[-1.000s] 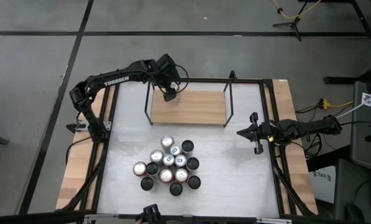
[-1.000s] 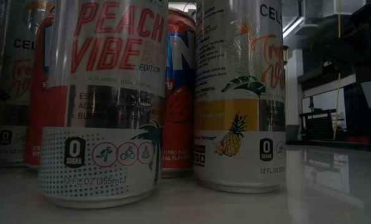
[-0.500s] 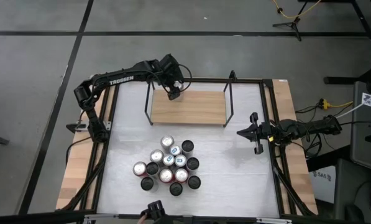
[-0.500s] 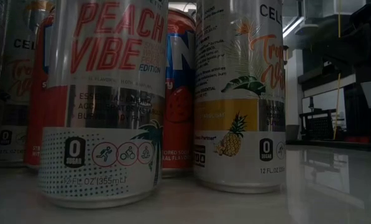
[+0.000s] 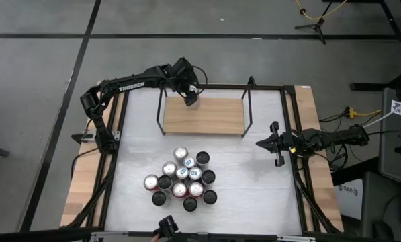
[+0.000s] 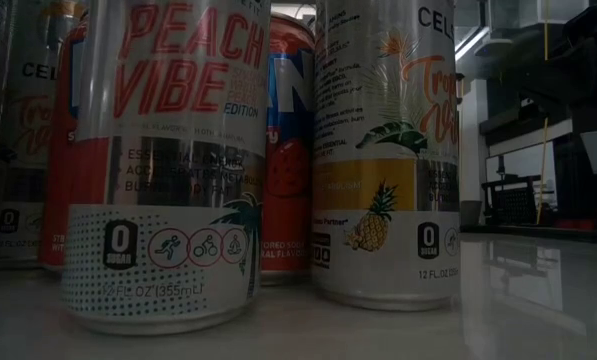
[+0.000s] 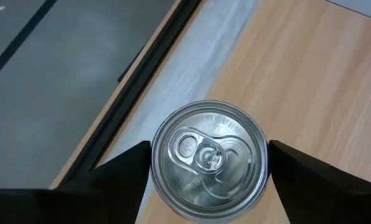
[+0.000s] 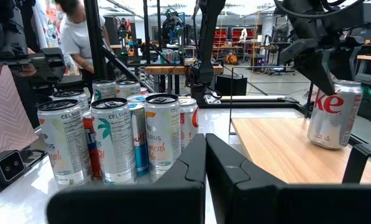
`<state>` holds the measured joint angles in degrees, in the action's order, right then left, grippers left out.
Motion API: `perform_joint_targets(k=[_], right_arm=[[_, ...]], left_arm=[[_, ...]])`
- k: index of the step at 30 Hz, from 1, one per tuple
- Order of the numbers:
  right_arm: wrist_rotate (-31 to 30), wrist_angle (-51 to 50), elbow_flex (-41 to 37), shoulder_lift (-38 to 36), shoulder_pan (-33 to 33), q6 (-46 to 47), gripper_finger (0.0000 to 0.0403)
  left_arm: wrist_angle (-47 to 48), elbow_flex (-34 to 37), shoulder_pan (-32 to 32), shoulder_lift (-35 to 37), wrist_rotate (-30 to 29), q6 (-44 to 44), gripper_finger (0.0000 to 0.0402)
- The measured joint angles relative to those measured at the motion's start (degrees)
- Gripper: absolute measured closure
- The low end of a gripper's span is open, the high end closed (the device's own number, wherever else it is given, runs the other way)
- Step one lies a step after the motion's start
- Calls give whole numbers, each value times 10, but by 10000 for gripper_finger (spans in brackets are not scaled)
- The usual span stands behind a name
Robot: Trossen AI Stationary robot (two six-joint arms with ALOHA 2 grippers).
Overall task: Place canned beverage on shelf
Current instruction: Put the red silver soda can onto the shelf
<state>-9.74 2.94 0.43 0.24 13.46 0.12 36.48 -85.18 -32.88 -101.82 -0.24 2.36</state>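
While the left hand [image 5: 191,97] reaches over the back left corner of the shelf [image 5: 203,116], it grips a silver Diet Coke can [image 8: 334,114] between its two dark fingers [image 7: 124,167], one finger pressed on each side of the can body. Seen from the left wrist, the can's top [image 7: 207,158] faces the camera with its pull tab intact, and the light wood of the shelf board lies beneath and beside it. From the right wrist view, the can leans slightly, its base at the shelf board; whether it rests fully on the wood cannot be told.

The shelf stands on the counter [image 5: 254,181], a light-wood board with thin black rod uprights [image 5: 247,107] at both ends. Apart from the gripped can at its back left corner, its board is bare wood.

In front of the shelf, near the middle of the counter, a cluster of cans [image 5: 182,178] stands upright, packed close together. The low view looks straight at them: a Peach Vibe can [image 6: 168,160] and a pineapple-printed can [image 6: 386,150] nearest.

The right hand [image 5: 269,143] waits to the right of the shelf, just beyond its right uprights, with its fingers pressed together and holding nothing.

A person [image 8: 76,34] stands in the room beyond the counter.
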Motion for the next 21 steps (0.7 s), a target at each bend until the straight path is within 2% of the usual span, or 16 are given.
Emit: perform_joint_targets(k=[9, 15, 21], right_arm=[[0, 0, 0, 0, 0, 0, 398], [-1, 0, 0, 0, 0, 0, 398], [-1, 0, 0, 0, 0, 0, 398]], left_arm=[[0, 0, 3, 0, -25, -6, 108], [0, 1, 9, 0, -85, -6, 108], [0, 1, 20, 0, -86, -7, 108]])
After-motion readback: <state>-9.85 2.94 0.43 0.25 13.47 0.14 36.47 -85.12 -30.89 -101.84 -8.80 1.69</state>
